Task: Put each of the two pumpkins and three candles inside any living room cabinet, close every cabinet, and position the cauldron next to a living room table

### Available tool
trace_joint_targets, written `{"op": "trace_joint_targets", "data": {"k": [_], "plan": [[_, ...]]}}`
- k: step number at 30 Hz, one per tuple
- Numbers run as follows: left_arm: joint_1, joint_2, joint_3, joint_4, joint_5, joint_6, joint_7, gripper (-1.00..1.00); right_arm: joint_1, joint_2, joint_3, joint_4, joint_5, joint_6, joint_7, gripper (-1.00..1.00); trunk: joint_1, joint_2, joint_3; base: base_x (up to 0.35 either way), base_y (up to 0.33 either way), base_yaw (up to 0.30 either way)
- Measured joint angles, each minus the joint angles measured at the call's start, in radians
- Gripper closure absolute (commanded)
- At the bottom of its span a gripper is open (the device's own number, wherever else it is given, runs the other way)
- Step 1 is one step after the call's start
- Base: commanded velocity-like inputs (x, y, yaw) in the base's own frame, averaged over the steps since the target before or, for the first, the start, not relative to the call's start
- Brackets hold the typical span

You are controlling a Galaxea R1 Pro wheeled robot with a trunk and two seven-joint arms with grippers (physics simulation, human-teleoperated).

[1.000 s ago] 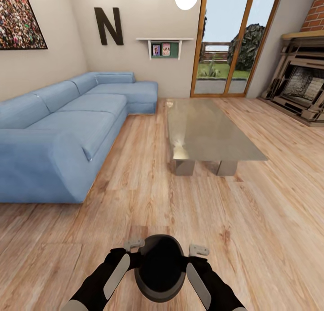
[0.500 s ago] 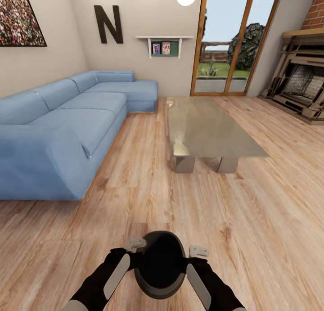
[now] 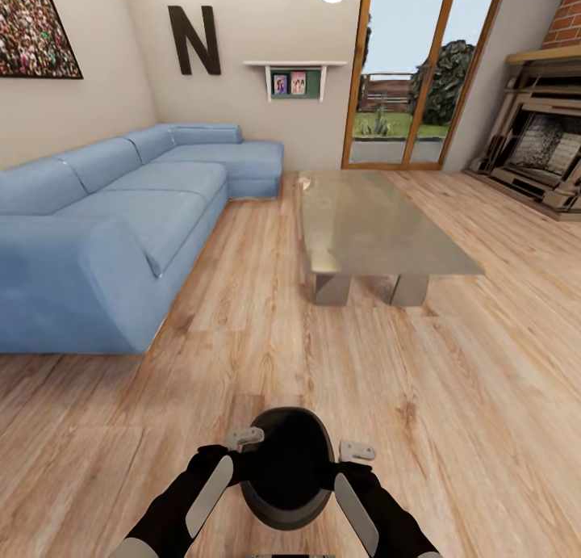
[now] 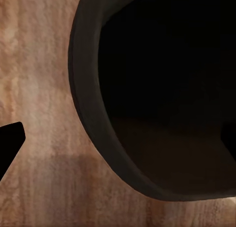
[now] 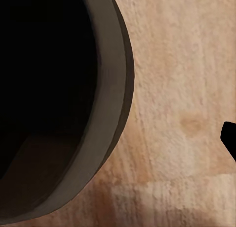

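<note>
The black cauldron [image 3: 288,469] stands in front of me on the wood floor, its wide mouth facing up. My left gripper [image 3: 244,439] is at its rim on one side and my right gripper [image 3: 356,450] is at the opposite side, both open and not holding it. In the left wrist view the cauldron [image 4: 162,99] looms close, with one dark fingertip [image 4: 9,141] outside its wall. The right wrist view shows the cauldron [image 5: 54,99] and a fingertip [image 5: 229,137] the same way. The grey glossy table [image 3: 379,227] stands ahead, slightly to the right, well beyond the cauldron.
A long blue corner sofa [image 3: 113,219] runs along the left wall. A brick fireplace [image 3: 541,154] is at the far right, and glass doors [image 3: 403,73] are at the back. Open wood floor [image 3: 266,356] lies between me and the table.
The whole head view has shifted a little as the camera moved: the sofa and table sit slightly differently in frame. The cauldron is held by neither gripper.
</note>
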Motion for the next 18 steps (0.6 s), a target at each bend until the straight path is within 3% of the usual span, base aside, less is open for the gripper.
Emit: {"op": "trace_joint_targets", "data": {"k": [8,18], "plan": [[0.000,0.000,0.000,0.000,0.000,0.000,0.000,-1.00,0.000,0.000,0.000,0.000,-0.001,-0.003,0.000,-1.00,0.008,-0.014,-0.006,0.000,0.000,0.000],[0.000,0.000,0.000,0.000,0.000,0.000,-0.001,-1.00,0.000,0.000,0.000,0.002,-0.001,-0.010,0.001,-1.00,0.046,-0.084,-0.038,0.000,0.000,0.000]]}}
